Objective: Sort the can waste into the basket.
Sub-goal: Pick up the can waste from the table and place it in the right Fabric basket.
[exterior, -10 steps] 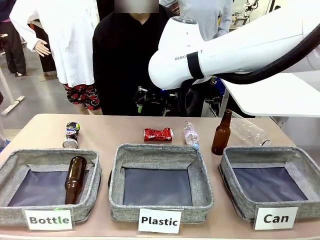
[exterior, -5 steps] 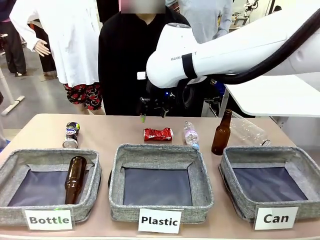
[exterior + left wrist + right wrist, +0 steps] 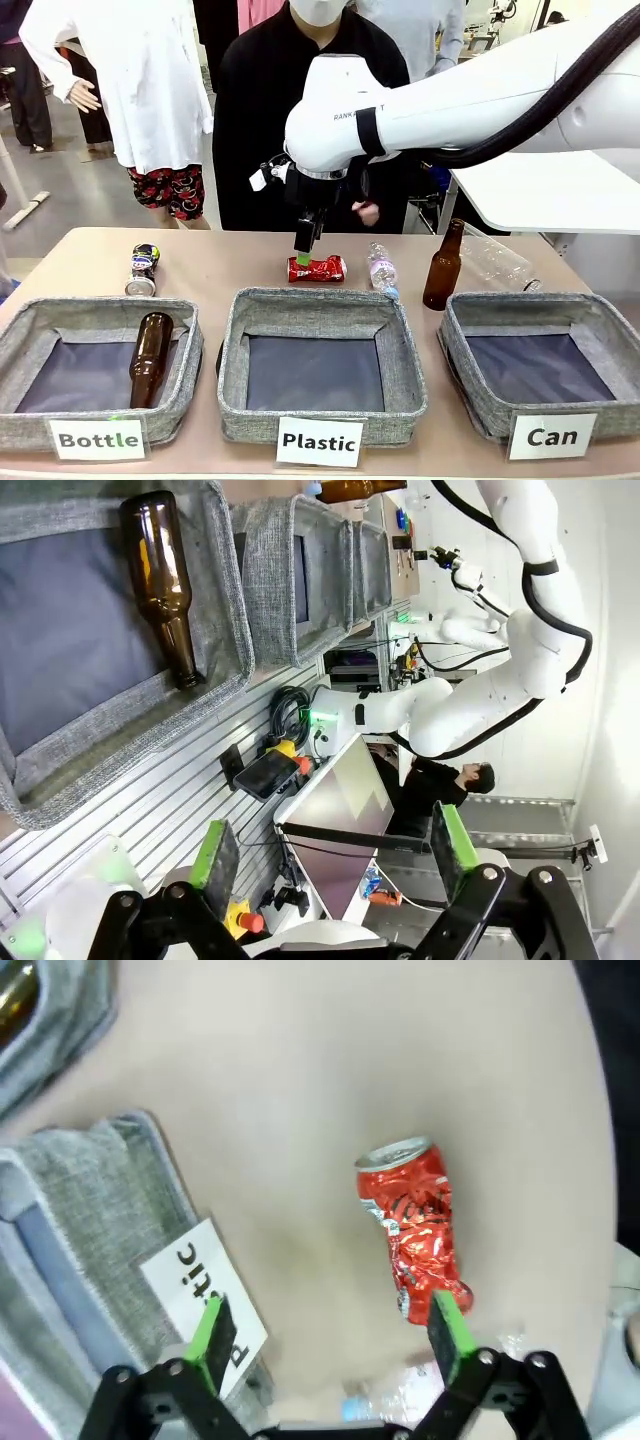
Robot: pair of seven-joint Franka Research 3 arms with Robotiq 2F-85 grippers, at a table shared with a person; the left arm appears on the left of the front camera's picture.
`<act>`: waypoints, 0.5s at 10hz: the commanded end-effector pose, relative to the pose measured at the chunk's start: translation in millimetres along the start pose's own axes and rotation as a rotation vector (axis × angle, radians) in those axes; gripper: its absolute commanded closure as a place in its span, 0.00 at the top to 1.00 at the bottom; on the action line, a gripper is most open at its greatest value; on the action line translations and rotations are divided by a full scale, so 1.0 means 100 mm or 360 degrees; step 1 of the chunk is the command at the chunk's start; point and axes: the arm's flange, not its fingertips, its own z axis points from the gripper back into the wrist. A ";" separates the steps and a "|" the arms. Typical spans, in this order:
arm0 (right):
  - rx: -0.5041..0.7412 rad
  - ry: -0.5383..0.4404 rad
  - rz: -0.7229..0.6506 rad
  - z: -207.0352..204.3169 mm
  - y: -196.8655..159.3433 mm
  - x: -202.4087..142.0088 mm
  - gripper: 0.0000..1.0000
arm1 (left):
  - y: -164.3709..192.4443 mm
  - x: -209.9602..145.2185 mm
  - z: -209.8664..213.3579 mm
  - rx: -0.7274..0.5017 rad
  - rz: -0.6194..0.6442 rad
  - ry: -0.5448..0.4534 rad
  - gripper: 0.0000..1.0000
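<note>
While right tool [image 3: 330, 1325] hangs open, red can [image 3: 415, 1245] just beneath, off-centre

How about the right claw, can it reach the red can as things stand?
Probably yes: the right claw hangs open right above the red can, nothing between them. The can lies off-centre toward one finger, so a small shift seems needed.

My front camera looked from the robot's side across the surface [image 3: 230, 262] toward the person [image 3: 250, 120]. My right wrist camera sat close above the red can [image 3: 418, 1230], also in the front view; my left, rolled sideways, shared the Bottle bin [image 3: 222, 590].
</note>
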 end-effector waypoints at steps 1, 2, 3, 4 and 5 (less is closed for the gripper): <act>0.0008 -0.0004 -0.0281 -0.02 -0.05 -0.04 1.00 | -0.01 -0.05 -0.02 0.0006 0.0021 0.0020 1.00; 0.0008 -0.0004 -0.0281 -0.02 -0.05 -0.04 1.00 | -0.01 -0.05 -0.02 0.0006 0.0021 0.0020 1.00; 0.0003 0.0003 -0.0081 -0.02 -0.02 -0.02 1.00 | -0.01 -0.05 -0.02 0.0006 0.0021 0.0020 1.00; 0.0057 -0.0219 0.0220 0.06 -0.10 -0.03 1.00 | -0.01 -0.05 -0.02 0.0006 0.0021 0.0020 1.00; 0.0110 -0.0354 0.0390 0.30 0.13 -0.17 1.00 | -0.01 -0.05 -0.02 0.0006 0.0021 0.0020 1.00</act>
